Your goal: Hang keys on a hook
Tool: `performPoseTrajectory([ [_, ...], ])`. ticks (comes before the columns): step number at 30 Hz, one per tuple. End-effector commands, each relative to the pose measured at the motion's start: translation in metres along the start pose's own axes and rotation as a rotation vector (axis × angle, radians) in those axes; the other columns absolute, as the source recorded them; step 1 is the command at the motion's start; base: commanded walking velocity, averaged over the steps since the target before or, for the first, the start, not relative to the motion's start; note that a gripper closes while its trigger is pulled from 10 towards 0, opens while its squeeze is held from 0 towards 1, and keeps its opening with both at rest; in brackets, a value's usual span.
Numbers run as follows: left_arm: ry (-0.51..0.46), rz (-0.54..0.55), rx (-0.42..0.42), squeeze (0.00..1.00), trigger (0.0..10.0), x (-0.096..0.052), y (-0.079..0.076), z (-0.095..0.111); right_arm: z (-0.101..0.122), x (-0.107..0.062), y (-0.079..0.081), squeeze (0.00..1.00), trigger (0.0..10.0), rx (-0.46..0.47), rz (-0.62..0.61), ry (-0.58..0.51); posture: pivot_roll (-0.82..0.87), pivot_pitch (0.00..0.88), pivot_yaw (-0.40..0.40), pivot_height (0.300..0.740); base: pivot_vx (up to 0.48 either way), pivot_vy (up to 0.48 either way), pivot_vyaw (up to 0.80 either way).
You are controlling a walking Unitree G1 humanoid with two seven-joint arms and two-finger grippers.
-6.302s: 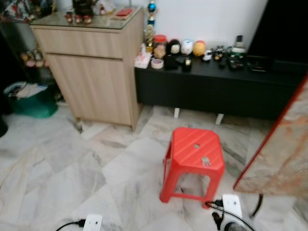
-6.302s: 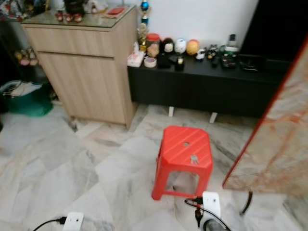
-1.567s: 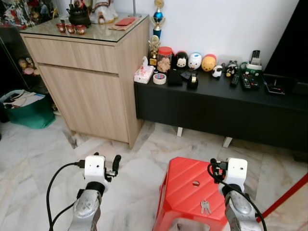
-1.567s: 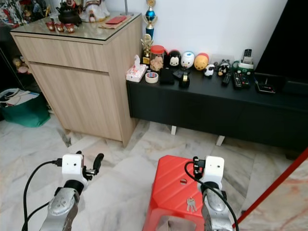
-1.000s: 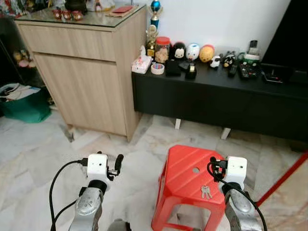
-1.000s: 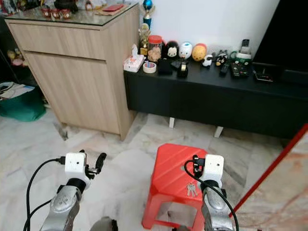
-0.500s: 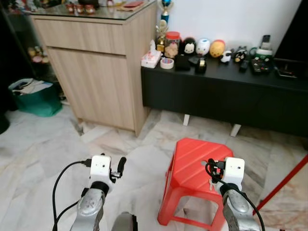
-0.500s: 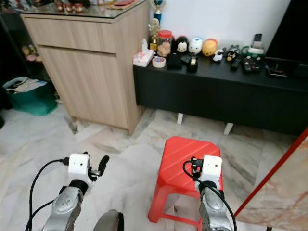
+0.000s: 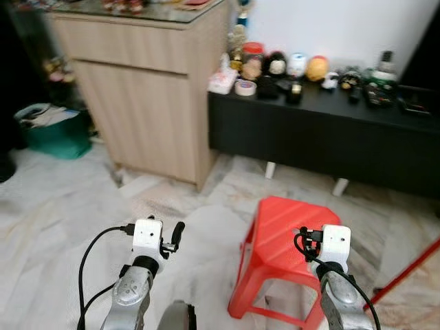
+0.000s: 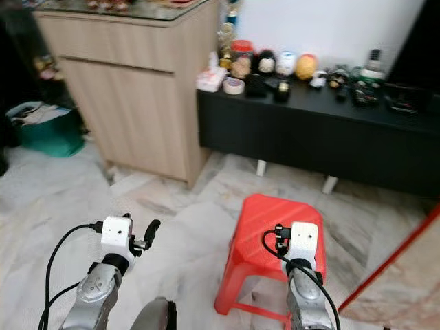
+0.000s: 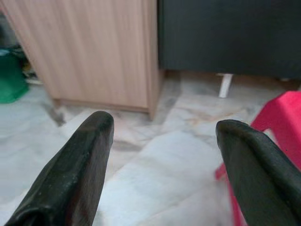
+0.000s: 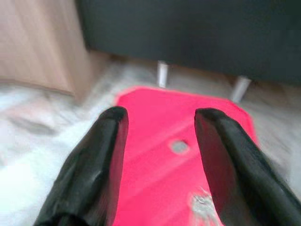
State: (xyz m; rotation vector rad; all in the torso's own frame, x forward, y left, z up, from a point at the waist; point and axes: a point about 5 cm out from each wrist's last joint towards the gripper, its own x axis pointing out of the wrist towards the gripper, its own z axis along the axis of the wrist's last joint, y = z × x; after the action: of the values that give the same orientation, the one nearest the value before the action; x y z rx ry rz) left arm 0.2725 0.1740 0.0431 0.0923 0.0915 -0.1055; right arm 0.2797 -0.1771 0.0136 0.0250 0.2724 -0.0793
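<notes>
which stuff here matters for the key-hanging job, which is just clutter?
Job:
- keys, a blurred glint on the red stool
- right gripper, open, above the stool top
- left gripper, open, over bare floor

Clutter:
- wooden cabinet
- black console with figurines, tape roll, remotes
- green bin

No hook visible.

One red stool (image 9: pixel 287 247), one wooden cabinet (image 9: pixel 148 89). One black low console (image 9: pixel 323 134). One green bin (image 9: pixel 51 134), two grippers.
</notes>
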Motion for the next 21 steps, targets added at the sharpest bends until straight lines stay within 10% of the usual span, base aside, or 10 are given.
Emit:
performPoseTrajectory([
  [1,0.003,-0.011,-0.013,0.00,10.0,0.0015,-0.0043,0.0007,-0.0057,-0.0028,-0.0092,0.00,10.0,-0.002,-0.032,0.022,0.01,0.000,-0.019,0.652,0.240,0.000,0.00],
  [21,0.004,-0.033,0.005,0.00,10.0,0.0004,-0.0057,-0.0001,-0.0042,-0.0025,-0.0075,0.00,10.0,0.028,-0.049,0.004,0.01,0.000,-0.014,0.652,0.238,0.000,0.00],
])
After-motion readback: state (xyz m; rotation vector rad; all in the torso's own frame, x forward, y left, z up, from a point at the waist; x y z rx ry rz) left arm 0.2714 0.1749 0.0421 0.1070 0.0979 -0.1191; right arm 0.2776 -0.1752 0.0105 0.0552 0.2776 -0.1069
